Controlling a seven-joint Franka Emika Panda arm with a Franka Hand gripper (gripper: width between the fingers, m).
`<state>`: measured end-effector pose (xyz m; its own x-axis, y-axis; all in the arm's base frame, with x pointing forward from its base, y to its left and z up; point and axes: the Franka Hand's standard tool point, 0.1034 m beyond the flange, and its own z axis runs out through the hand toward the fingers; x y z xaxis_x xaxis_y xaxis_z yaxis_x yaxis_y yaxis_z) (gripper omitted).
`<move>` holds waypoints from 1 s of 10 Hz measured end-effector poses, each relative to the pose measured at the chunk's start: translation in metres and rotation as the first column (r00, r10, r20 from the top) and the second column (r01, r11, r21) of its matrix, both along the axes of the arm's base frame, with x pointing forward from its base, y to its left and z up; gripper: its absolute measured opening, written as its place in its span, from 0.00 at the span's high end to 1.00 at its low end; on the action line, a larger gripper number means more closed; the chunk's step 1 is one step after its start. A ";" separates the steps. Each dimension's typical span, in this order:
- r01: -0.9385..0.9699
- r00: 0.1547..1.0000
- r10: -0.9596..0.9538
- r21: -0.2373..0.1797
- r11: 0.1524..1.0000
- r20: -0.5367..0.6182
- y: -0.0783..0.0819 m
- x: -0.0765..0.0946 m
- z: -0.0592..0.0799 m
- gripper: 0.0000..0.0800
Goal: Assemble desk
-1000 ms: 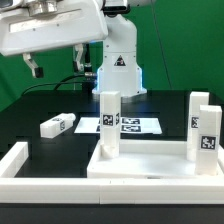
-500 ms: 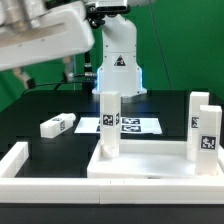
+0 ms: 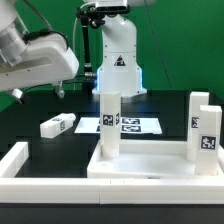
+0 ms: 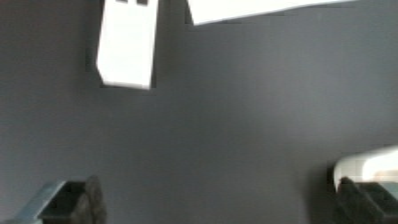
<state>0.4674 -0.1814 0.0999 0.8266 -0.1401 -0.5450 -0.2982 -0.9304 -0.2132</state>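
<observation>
The desk top (image 3: 140, 163), a wide white tray with a raised rim, lies at the front. Three tagged white legs stand upright on it: one (image 3: 109, 120) near the middle and two (image 3: 204, 130) at the exterior view's right. Another leg (image 3: 57, 125) lies loose on the black table at the left. My gripper (image 3: 40, 93) hangs high at the exterior view's upper left, above and behind the loose leg, open and holding nothing. In the wrist view the gripper (image 4: 214, 200) has only dark table between its fingers (image 4: 68, 200). A blurred white bar (image 4: 128, 45) shows beyond them.
The marker board (image 3: 135, 126) lies flat behind the desk top. A long white rail (image 3: 15, 163) borders the front left. The robot's white base (image 3: 118, 55) stands at the back, before a green backdrop.
The gripper has swung towards the exterior view's left and dropped a little, staying open. The desk parts have not moved.
</observation>
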 end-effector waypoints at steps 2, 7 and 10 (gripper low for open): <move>-0.005 0.993 0.007 0.024 1.000 -0.116 -0.005 -0.015 -0.017 0.19; 0.005 0.981 -0.001 0.021 1.000 -0.193 -0.008 -0.032 -0.036 0.19; 0.041 0.966 -0.035 0.020 0.999 -0.255 -0.015 -0.053 -0.054 0.19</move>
<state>0.4148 -0.1962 0.0458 0.6543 -0.1527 -0.7406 -0.3809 -0.9126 -0.1483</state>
